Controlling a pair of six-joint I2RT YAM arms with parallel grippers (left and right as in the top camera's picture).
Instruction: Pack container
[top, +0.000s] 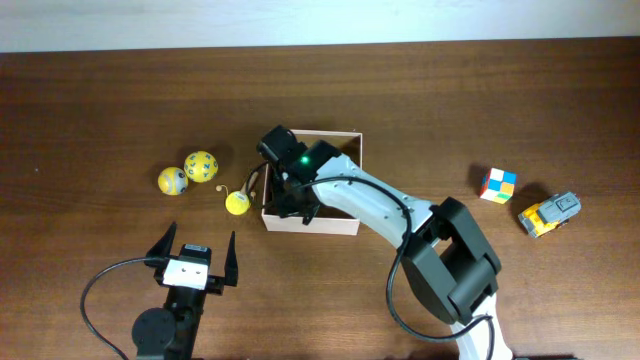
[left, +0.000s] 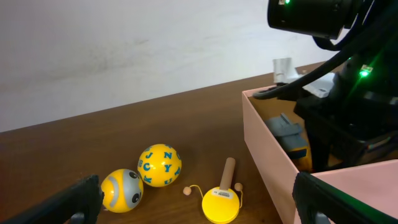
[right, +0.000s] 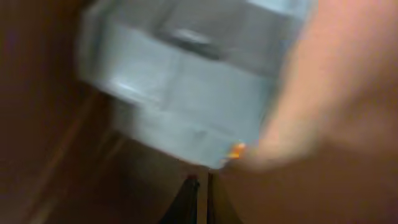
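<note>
Now L tool (top: 198, 243) wide open, R tool (top: 291, 200) in container (top: 335, 226)

A dark brown wooden bench (top: 100, 100) carries several small toys. Left of centre, two yellow balls touch: one with a grey face (top: 172, 181) and one printed with blue-green letters (top: 201, 166). The left wrist view shows both sitting on the wood. Just right of them lies a round yellow paddle toy (top: 238, 203) with a short wooden handle and a bead on a string (left: 186, 191). Well apart, at the right, a colour-tiled puzzle cube (top: 498, 185) stands near a yellow-and-grey toy vehicle (top: 550, 213), possibly a truck.
</note>
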